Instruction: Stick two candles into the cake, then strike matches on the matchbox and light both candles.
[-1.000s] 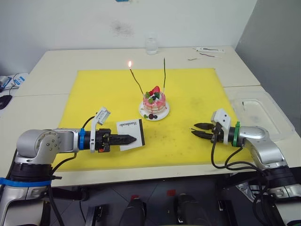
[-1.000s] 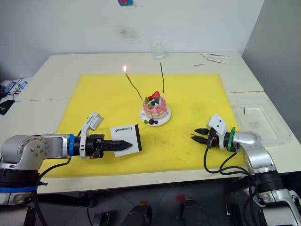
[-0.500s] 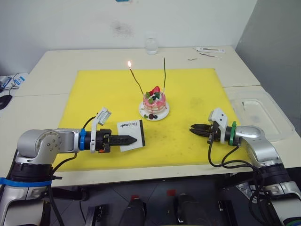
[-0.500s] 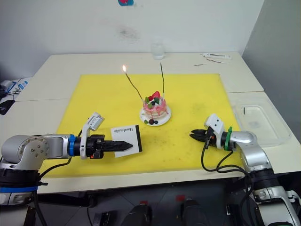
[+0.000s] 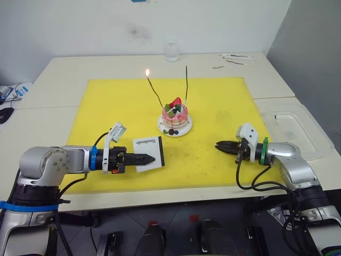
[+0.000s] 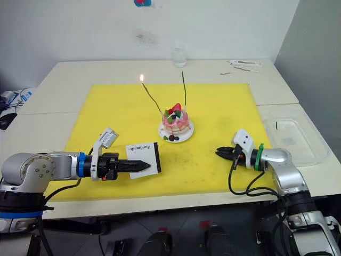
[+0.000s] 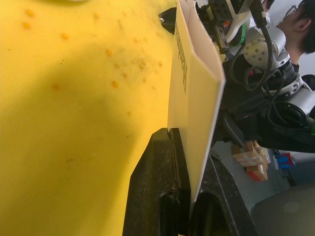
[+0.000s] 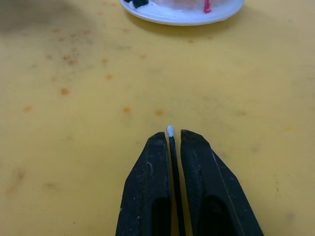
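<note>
Right pincer [image 8: 170, 140] clamped on match [image 8: 170, 132]; left pincer [image 7: 189, 150] gripping upright matchbox [image 7: 194, 83].

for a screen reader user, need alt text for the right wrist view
The right gripper is shut on a thin dark match with a pale tip, held just above a yellow mat. Beyond it is the edge of the cake's white plate.

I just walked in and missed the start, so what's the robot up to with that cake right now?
It is lighting candles. Both candles stand in the cake: the left candle burns, the right candle is unlit. The left gripper holds the matchbox on edge over the yellow mat. The right gripper is shut on a match, low over the mat to the cake's right, its pale tip unlit.
</note>
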### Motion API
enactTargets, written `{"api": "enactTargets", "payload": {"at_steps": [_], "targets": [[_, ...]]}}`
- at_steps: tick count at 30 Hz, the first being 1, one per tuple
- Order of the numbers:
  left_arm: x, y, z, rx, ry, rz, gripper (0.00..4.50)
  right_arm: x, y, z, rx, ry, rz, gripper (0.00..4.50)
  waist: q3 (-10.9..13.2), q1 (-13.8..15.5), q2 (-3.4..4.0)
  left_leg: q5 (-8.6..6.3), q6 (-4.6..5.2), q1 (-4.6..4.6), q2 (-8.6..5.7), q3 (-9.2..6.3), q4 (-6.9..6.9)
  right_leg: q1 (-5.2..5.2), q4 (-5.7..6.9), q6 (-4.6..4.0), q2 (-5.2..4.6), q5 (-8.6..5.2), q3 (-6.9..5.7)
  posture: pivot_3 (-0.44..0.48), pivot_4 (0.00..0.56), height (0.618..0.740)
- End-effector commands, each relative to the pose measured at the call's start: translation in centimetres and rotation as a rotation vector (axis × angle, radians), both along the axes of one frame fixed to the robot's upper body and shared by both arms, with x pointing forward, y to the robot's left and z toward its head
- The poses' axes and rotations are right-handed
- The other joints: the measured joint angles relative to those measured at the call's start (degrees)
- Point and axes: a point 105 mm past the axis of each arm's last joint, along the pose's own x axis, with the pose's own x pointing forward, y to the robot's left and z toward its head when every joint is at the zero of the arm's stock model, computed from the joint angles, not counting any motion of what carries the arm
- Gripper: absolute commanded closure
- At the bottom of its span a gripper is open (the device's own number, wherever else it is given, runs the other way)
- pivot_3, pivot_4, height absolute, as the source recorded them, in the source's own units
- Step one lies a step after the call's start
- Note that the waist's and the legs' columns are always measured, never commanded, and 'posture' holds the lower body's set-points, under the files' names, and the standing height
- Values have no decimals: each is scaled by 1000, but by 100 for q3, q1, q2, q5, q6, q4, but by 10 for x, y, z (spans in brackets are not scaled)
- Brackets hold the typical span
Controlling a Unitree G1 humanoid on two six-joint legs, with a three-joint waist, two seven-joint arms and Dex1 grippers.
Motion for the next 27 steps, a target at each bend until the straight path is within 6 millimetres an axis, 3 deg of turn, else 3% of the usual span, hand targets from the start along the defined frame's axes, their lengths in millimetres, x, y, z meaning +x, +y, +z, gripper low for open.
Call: {"api": "enactTargets", "payload": {"at_steps": [1, 26, 27], "targets": [[-1, -2, 10, 4, -47, -21, 4500, -2, -5, 1, -13, -7, 6, 4023, 0, 1, 0, 0, 0, 0, 0, 0, 0, 0, 0, 0, 0, 0, 0, 0, 150, 740], [0, -4, 10, -1, -50, -23, 4500, 1, -6, 2, 2, -1, -5, 4023, 0, 3, 0, 0, 0, 0, 0, -1, 1, 1, 0, 0, 0, 0, 0, 0, 150, 740], [0, -4, 9, 0, -51, -23, 4500, 1, -6, 2, 2, 0, -6, 4207, 0, 3, 0, 0, 0, 0, 0, 0, 1, 1, 0, 0, 0, 0, 0, 0, 150, 740]]}}
